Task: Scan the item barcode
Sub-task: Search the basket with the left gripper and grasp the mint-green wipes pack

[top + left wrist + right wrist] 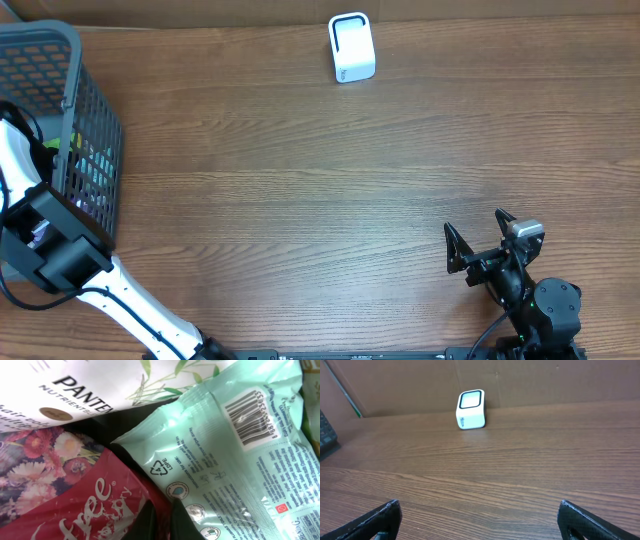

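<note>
1. The mint-green packet [235, 465] is lying in the basket [100, 140], barcode showing (probably light, soft, slippery film).
2. The left gripper [159, 520] is sitting closed at its lower edge, a sensible pinch spot; whether it is gripping is unclear.
3. The right gripper [480, 243] is hanging open.

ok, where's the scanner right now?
Overhead view: the white scanner stands at the far edge of the table, right of centre, far from the basket at left, across from the right gripper.

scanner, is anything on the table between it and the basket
Nothing visible does. The table is bare wood from the basket to the scanner; only the basket's own mesh wall has to be cleared.
</note>
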Controlling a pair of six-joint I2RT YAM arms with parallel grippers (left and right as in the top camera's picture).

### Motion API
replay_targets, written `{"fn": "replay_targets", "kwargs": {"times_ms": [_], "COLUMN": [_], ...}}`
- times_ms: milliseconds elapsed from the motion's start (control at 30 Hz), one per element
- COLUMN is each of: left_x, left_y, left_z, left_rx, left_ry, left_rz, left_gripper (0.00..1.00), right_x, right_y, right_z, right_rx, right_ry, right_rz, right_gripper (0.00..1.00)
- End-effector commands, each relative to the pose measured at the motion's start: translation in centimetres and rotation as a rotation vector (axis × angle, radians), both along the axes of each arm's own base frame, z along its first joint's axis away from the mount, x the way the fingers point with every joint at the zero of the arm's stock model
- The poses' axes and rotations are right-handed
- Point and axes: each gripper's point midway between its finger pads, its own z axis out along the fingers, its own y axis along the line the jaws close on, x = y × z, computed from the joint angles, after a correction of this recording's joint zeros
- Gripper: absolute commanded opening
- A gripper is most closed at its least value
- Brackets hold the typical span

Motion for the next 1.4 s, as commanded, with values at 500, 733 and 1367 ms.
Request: {"fn": "replay_targets", "kwargs": {"times_ms": [500,733,1367], "left_x": [5.1,4.9,3.1], "left_y": [0.4,0.2,-1.2], "left_z": [15.0,16.2,2.2], "left_rx": [0.106,0.122,-0.063], "left_ry": [-0.315,-0.325,-0.117], "left_rz": [-0.270,-0.274,0.012], "left_gripper": [0.04,0.24,1.00], "right_x": [-0.3,-0.3,-0.3], "right_y": [0.3,0.3,0.3], "right_z": [0.1,0.1,0.1], "right_rx": [0.006,0.006,0.006], "right_ry": [0.003,0.003,0.003], "right_rz": [0.019,0.019,0.019], "right_gripper": [1.00,1.00,1.00]}}
